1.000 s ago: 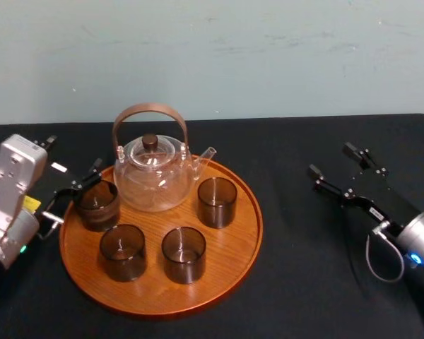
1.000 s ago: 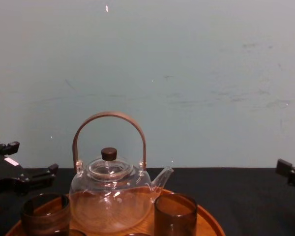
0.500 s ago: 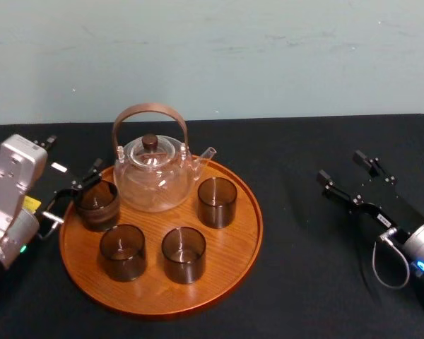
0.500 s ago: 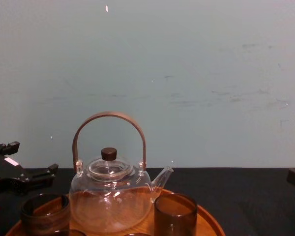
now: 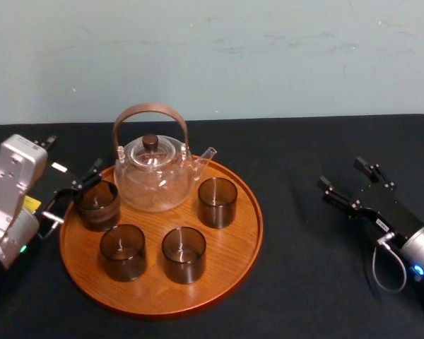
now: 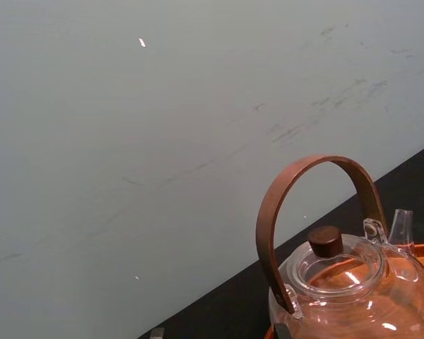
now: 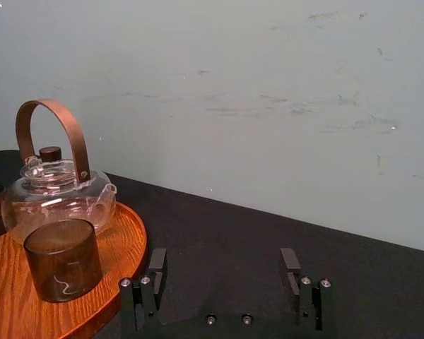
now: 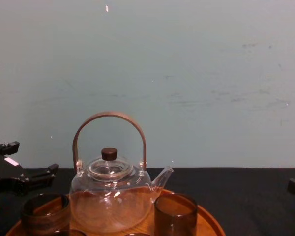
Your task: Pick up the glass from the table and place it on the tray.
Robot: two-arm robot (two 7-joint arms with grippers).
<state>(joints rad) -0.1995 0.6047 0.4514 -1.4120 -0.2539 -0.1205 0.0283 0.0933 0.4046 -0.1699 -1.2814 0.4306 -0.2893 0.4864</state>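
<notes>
Pale blue-green wall point(image 5: 268, 56) with faint scuffs closes the scene behind a table draped in black cloth point(image 5: 297, 148).

The left gripper point(image 5: 72, 154) sits at the outer edge of the tray point(image 5: 230, 244), with its two black fingers spread wide and nothing between them. The glass point(image 5: 97, 203), smoky brown and upright, stands on the tray right beside the finger closer to the tray. From the head view I cannot tell whether the two touch. In the chest view that finger sits above the glass's rim.

A white sticker point(image 5: 59, 167) lies on the gripper's black body and a yellow tag point(image 5: 30, 205) sits lower on the wrist. Neither carries writing that can be read.

Beyond the glass from this gripper stands a clear glass teapot point(image 5: 152, 176) with a curved brown handle and a dark knob on its lid. Its spout points away from the left gripper. Three more glasses stand on the tray farther from this gripper: one point(image 5: 122, 251) next to the first, one point(image 5: 184, 253) past that, and one point(image 5: 217, 201) under the spout.

The right gripper point(image 5: 345, 176) hovers over bare cloth, well apart from the tray. Its fingers are parted and empty and point toward the tray's side. In the right wrist view the glass nearest to it and the teapot sit off to the left of its fingers. A small white label point(image 5: 381, 226) on its body is too small to read. A blue light point(image 5: 418, 270) glows on the wrist behind it.
</notes>
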